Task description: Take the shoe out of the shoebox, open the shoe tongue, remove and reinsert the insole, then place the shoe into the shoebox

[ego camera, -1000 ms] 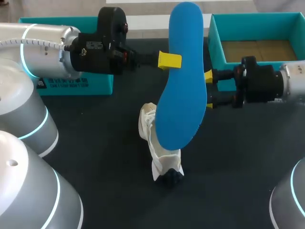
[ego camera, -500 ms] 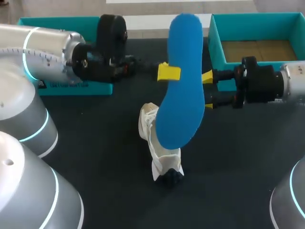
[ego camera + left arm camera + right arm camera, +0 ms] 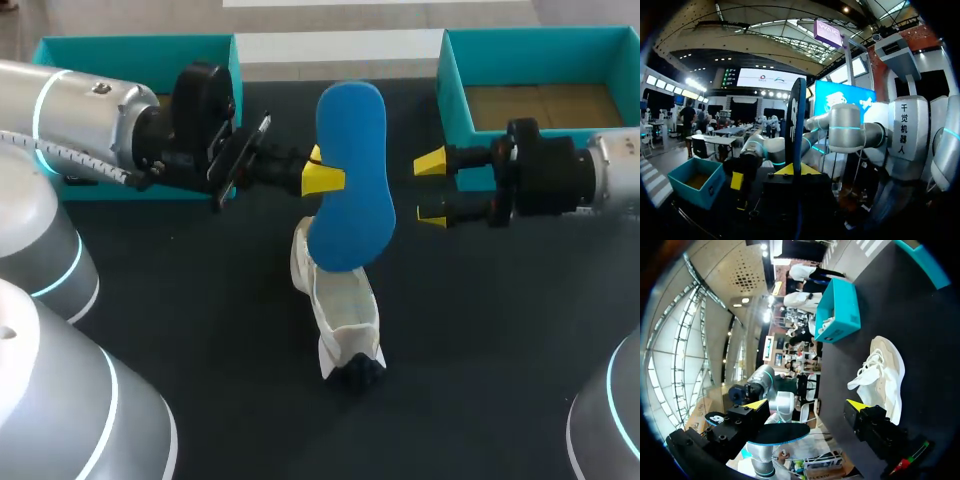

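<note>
Currently, open teal cardboard shoebox (image 3: pixel 540 40) sits far right. White lace-up shoe (image 3: pixel 345 320) lies centre on dark table (image 3: pixel 500 350). Blue foam insole (image 3: pixel 350 170) stands over the shoe's far end, clamped in left gripper (image 3: pixel 322 178). Right gripper (image 3: pixel 431 190), just right of the insole, has fingers apart and holds nothing.

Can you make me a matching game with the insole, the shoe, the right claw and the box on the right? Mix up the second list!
1. insole
2. shoe
3. right claw
4. right shoebox

A. white, lying on the table
B. open, holding nothing
C. blue, held up by the left claw
D. teal outside, brown floor inside

Pairs: 1-C, 2-A, 3-B, 4-D
</note>
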Action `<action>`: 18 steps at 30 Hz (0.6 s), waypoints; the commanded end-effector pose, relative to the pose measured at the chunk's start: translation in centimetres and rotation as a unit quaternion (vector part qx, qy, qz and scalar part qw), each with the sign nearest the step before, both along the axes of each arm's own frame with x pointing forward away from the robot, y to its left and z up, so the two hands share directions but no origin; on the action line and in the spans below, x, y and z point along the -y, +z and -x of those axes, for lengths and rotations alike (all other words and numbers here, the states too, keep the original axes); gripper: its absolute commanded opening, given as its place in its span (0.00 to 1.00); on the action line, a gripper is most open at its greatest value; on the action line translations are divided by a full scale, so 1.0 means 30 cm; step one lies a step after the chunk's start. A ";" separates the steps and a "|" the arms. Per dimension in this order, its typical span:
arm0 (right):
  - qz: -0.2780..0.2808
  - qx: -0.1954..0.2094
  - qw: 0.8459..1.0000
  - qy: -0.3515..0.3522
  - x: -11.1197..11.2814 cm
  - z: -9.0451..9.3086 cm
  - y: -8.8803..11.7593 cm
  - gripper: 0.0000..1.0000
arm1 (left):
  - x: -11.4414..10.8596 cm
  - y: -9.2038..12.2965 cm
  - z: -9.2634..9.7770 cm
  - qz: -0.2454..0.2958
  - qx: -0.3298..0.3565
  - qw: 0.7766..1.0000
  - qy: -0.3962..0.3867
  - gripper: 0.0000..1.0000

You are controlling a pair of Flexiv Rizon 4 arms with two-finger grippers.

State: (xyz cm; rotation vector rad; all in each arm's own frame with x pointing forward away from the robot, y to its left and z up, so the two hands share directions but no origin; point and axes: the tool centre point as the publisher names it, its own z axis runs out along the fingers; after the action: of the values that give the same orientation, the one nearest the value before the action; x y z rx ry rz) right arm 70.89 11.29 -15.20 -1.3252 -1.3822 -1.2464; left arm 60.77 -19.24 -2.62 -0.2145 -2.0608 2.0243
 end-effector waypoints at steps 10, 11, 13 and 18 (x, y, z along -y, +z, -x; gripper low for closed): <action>0.001 0.000 1.000 -0.001 -0.006 -0.001 -0.002 1.00 | 0.003 -0.057 -0.004 0.067 0.301 0.951 -0.004 0.00; 0.001 0.000 1.000 -0.001 -0.006 -0.001 -0.002 1.00 | 0.003 -0.057 -0.004 0.067 0.301 0.951 -0.004 0.00; 0.001 0.000 1.000 -0.001 -0.006 -0.001 -0.002 1.00 | 0.003 -0.057 -0.004 0.067 0.301 0.951 -0.004 0.00; 0.001 0.000 1.000 -0.001 -0.006 -0.001 -0.002 1.00 | 0.003 -0.057 -0.004 0.067 0.301 0.951 -0.004 0.00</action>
State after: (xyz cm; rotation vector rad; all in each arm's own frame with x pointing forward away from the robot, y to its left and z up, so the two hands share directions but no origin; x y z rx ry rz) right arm 70.94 11.31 -15.19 -1.3253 -1.3833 -1.2448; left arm 61.01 -19.46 -4.18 -0.9580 -2.2203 2.2903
